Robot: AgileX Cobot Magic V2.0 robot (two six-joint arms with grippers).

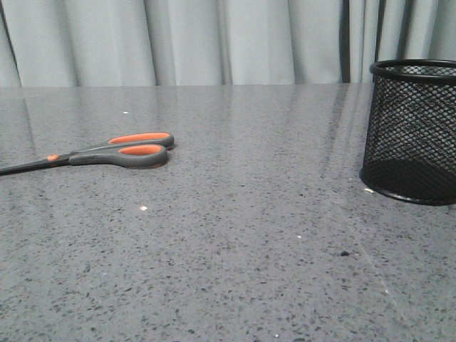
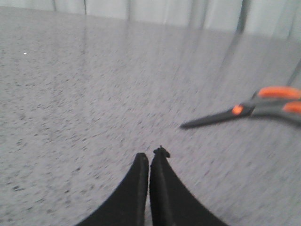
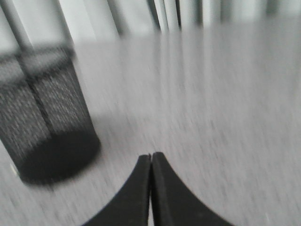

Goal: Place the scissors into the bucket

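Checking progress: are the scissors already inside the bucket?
No, the scissors lie flat on the table, far left of the bucket.

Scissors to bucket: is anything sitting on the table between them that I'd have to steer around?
Nothing visible. The scissors lie flat at the left, the bucket stands upright at the right, with only table between.

table (image 1: 235, 235): grey speckled stone-like top, glossy toward its far edge
curtain (image 1: 214, 43): pale grey, hanging in folds directly behind the table's far edge
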